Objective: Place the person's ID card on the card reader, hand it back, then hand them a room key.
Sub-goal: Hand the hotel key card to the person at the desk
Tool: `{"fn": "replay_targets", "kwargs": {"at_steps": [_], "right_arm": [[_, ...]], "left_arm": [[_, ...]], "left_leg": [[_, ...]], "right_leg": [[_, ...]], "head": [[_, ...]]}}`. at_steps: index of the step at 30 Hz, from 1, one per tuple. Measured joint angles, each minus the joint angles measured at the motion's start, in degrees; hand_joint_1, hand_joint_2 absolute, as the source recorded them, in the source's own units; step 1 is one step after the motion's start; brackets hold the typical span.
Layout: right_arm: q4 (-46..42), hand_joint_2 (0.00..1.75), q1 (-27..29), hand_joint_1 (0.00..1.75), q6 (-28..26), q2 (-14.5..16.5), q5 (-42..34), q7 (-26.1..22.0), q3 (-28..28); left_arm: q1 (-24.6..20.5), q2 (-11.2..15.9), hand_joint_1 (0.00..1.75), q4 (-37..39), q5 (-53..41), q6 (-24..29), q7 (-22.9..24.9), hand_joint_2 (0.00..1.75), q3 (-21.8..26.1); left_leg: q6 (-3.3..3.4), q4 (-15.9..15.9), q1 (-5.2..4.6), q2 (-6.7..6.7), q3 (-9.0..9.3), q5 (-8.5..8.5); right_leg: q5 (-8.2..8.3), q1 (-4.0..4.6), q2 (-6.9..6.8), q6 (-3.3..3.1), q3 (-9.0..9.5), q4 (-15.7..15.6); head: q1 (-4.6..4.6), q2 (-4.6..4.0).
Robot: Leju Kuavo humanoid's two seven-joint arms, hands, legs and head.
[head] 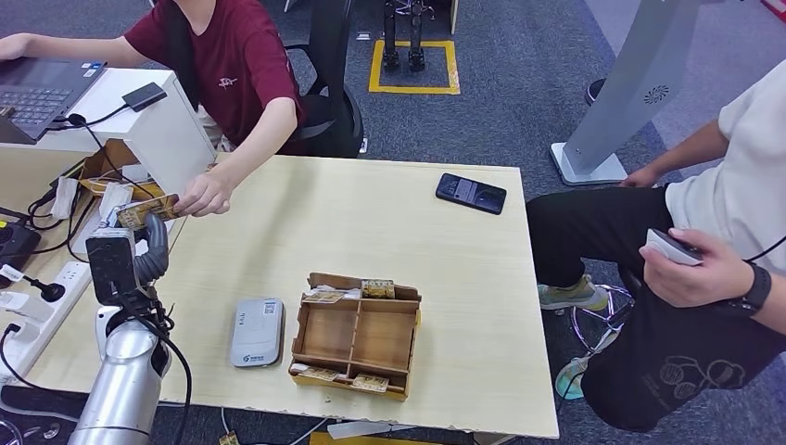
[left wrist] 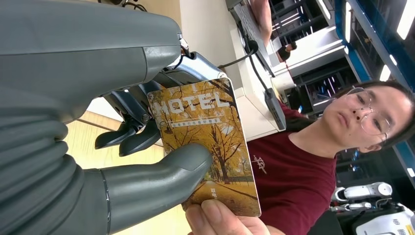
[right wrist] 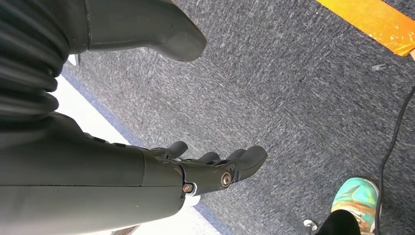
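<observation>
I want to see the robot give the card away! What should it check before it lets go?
1. Left hand holds the yellow HOTEL room key card with autumn trees between thumb and fingers: ok.
2. The person's hand is on the card, thumb at its edge: ok.
3. Whether the person grips firmly enough to take it: cannot tell.
4. Right hand holds nothing, hanging over the grey carpet: ok.
5. Grey card reader lies bare on the pale wooden table, no ID card left on it: ok.
6. ID card back with its owner: cannot tell.
</observation>
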Motion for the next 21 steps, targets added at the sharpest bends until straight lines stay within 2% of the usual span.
{"fn": "replay_targets", "kwargs": {"at_steps": [21], "right_arm": [[0.00,1.75,-0.04,0.00,0.00,0.00,0.00,-0.17,0.00]], "left_arm": [[-0.21,0.04,1.75,0.07,0.17,-0.02,0.00,1.75,0.01]], "left_leg": [[0.00,0.00,0.00,0.00,-0.02,0.00]], "right_leg": [[0.00,0.00,0.04,0.00,-0.03,0.00]], "head": [[0.00,0.00]]}}
